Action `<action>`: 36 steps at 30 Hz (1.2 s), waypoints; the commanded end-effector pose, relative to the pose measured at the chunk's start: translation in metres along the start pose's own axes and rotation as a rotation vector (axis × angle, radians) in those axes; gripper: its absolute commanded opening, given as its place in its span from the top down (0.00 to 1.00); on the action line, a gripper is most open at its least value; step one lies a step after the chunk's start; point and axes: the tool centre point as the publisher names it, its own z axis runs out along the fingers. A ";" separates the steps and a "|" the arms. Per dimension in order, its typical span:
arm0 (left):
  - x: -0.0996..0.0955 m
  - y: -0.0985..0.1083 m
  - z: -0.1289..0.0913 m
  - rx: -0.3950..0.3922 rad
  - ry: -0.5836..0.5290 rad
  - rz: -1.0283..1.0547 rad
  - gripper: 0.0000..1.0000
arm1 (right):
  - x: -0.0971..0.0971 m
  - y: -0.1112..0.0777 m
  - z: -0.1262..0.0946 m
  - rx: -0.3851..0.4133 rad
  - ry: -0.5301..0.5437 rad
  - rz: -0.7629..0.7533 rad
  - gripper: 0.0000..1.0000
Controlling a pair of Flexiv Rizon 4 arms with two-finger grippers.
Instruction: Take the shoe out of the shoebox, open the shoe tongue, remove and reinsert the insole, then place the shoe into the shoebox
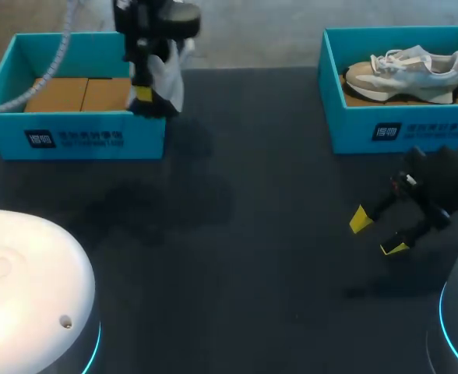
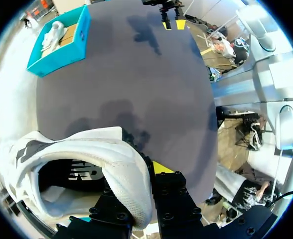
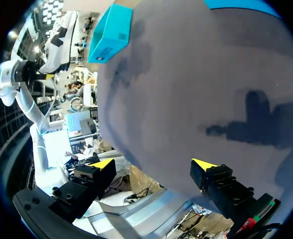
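- The left end effector (image 1: pixel 145 95) grips a white shoe (image 1: pixel 169 74) by its collar. One finger is inside the opening and the other outside, with the mesh wall pinched between them. One yellow tip shows just beside the heel in the left wrist view.
- The shoe hangs clear of the bench (image 1: pixel 237 257) at the right end of the left shoebox (image 1: pixel 73 136). Its opening faces the wrist camera, and a dark insole is visible inside.
- The left shoebox is teal and open-topped, and stands at the far left of the bench. Brown cardboard inserts (image 1: pixel 77 93) lie in its bottom.
- The bench is dark and matte. Soft shadows of the arms fall across its middle.
- The right end effector (image 1: pixel 377 234) hovers low over the bench's right side, near the right shoebox. Its two yellow-tipped fingers are spread wide apart, with nothing between them and nothing touching them.
- The right shoebox (image 1: pixel 385 128), also teal, stands at the far right. A second shoe (image 1: pixel 404 70), pale grey and white with its laces on top, lies on its side inside.
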 end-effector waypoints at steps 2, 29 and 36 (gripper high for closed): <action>-0.002 0.047 -0.011 0.045 -0.007 0.014 1.00 | 0.000 -0.001 0.001 -0.002 -0.002 0.001 0.00; -0.065 0.167 0.010 0.024 0.047 -0.133 1.00 | 0.000 -0.001 0.001 -0.002 -0.002 0.001 0.00; -0.086 0.188 0.005 0.029 0.041 -0.095 1.00 | 0.000 -0.001 0.001 -0.002 -0.002 0.001 0.00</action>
